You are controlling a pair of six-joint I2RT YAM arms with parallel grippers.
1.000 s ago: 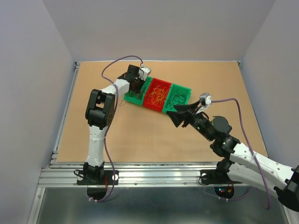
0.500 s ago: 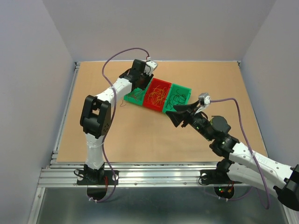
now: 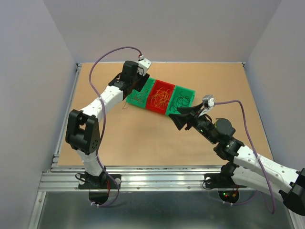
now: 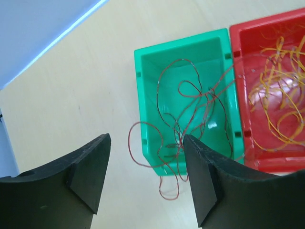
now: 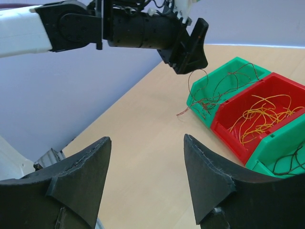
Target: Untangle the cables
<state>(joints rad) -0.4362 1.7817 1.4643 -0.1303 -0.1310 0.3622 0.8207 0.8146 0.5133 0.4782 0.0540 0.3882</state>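
the left claw (image 4: 146, 143), a black two-finger gripper, stands released: its two curved fingers are spread wide with nothing between them. it hangs above the outer end of the row of bins, pointing down at the first green one. the right claw (image 5: 147, 140), the same black make, is also spread, empty between its fingers, and sits just beside the near edge of the row where the red bin meets the far green one.

both work over a flat tan wooden table (image 3: 143, 136), walled on three sides by pale grey panels. a thick lilac-purple cable (image 3: 109, 59) arcs up from the left arm, and another runs to the right wrist.

three open plastic bins lie side by side, touching, set at a slant across the far half of the table: a bright green rectangular bin (image 4: 178, 44) on the left, a red rectangular bin (image 5: 228, 136) in the middle, and a second green bin (image 5: 271, 145) on the right.

the cables are sorted by colour. thin red-brown curly wires (image 4: 206, 95) lie in the left green bin, with a few loops spilling over its near wall onto the table. one strand rises toward a left fingertip; whether it touches cannot be told. thin orange-yellow wires (image 5: 259, 117) lie in a loose heap in the red bin. thin dark green wires (image 5: 286, 164) lie in the right green bin.
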